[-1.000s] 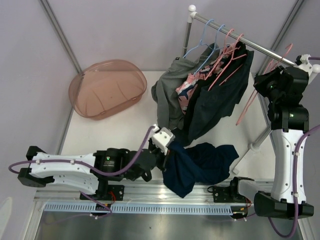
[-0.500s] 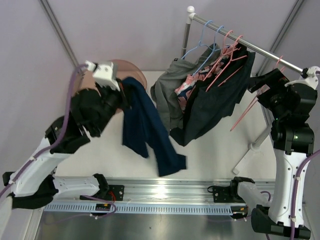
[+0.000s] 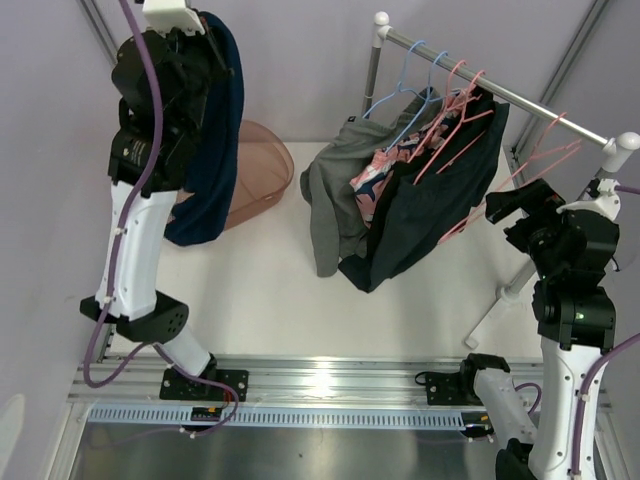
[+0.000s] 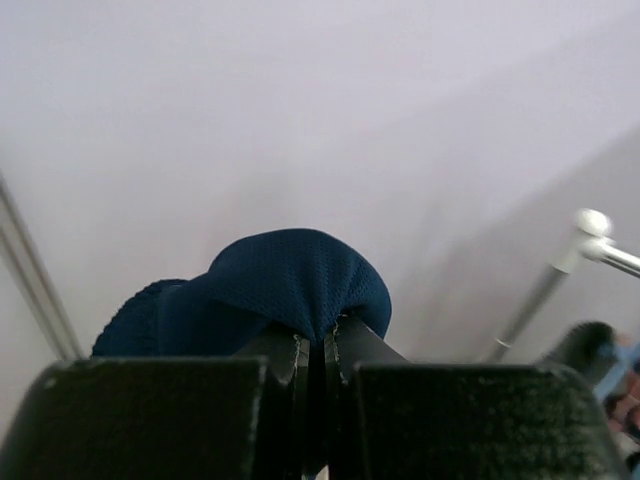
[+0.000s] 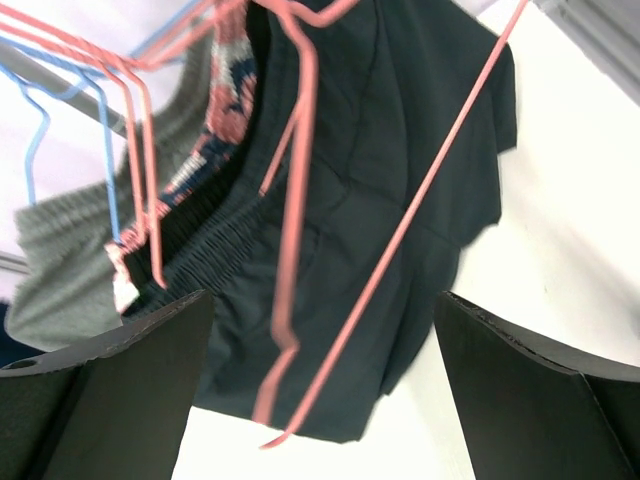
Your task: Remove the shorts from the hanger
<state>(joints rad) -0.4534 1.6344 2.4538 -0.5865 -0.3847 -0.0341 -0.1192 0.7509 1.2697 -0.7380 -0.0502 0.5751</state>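
Note:
My left gripper [image 3: 203,35] is raised high at the far left, shut on the navy blue shorts [image 3: 210,150], which hang down in front of the pink basket [image 3: 262,170]. In the left wrist view the navy cloth [image 4: 290,280] bulges out above the closed gripper [image 4: 318,345]. Grey shorts [image 3: 330,190], pink printed shorts [image 3: 372,175] and black shorts [image 3: 440,200] hang from hangers on the rack rod [image 3: 500,92]. My right gripper [image 3: 505,205] stands open below the rod. An empty pink hanger [image 5: 400,230] dangles between its spread fingers [image 5: 540,390], untouched.
The rack's white leg [image 3: 500,300] slants across the table at the right, beside my right arm. Blue hangers [image 3: 410,90] and pink hangers [image 3: 455,110] crowd the rod's left end. A wall post [image 3: 120,60] runs behind my left arm.
My left arm swung the navy shorts from the table's front edge up to the far left over the basket. My right gripper opened, released the pink hanger and dropped below the rod.

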